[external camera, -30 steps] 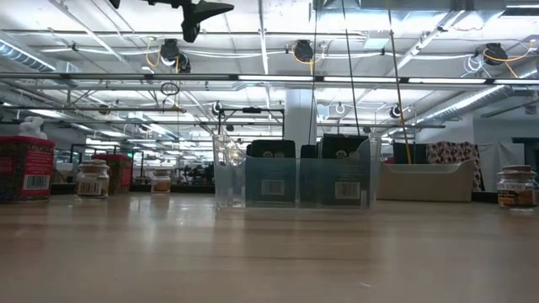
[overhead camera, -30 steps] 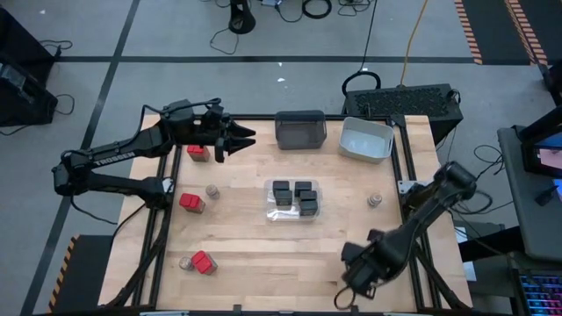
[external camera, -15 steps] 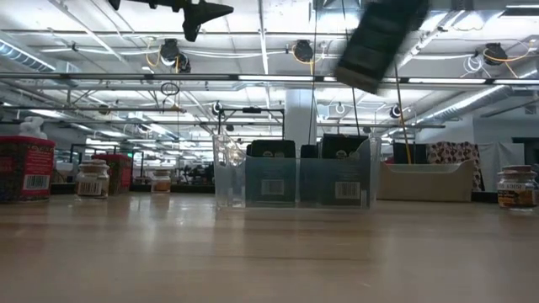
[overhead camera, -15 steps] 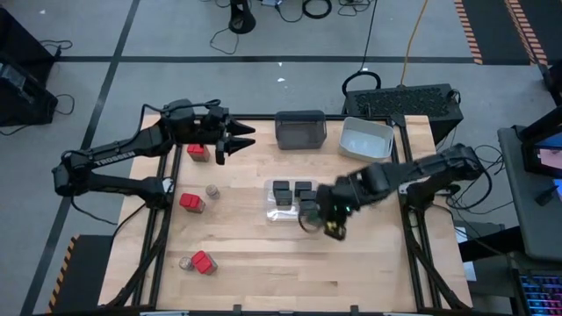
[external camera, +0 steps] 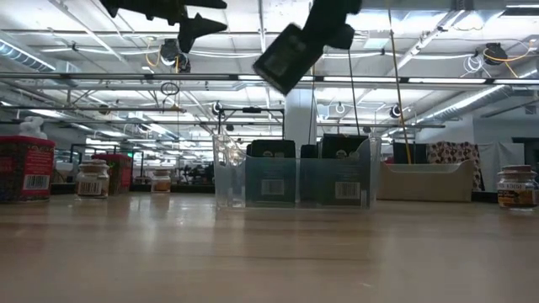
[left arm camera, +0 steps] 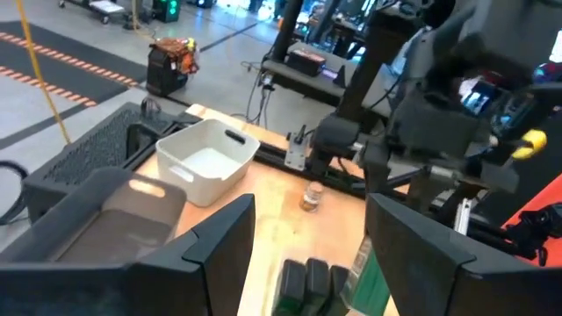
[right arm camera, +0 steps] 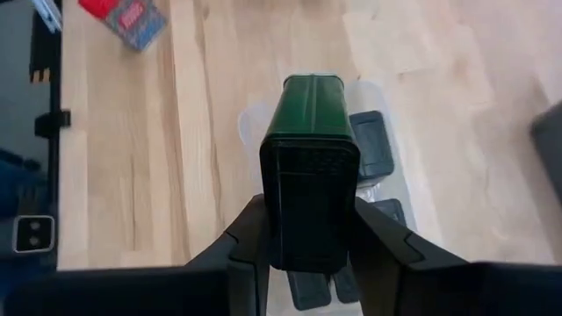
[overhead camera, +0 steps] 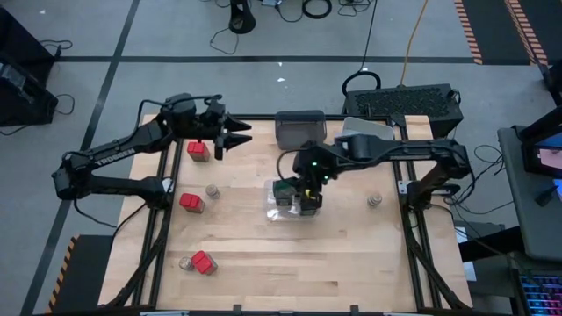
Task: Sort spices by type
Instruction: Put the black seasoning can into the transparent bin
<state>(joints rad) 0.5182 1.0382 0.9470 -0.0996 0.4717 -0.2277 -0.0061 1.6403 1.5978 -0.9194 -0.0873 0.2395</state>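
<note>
The left gripper hangs over the table's far left, fingers spread and empty, just beside a red-topped box, much as it did a second ago. Further right, the right gripper, at the near right edge a second ago, now holds the dark green tin above the clear bin, pinched by its capped end. It looks rigid, light, probably slick-sided, so flat sides suit best.
</note>
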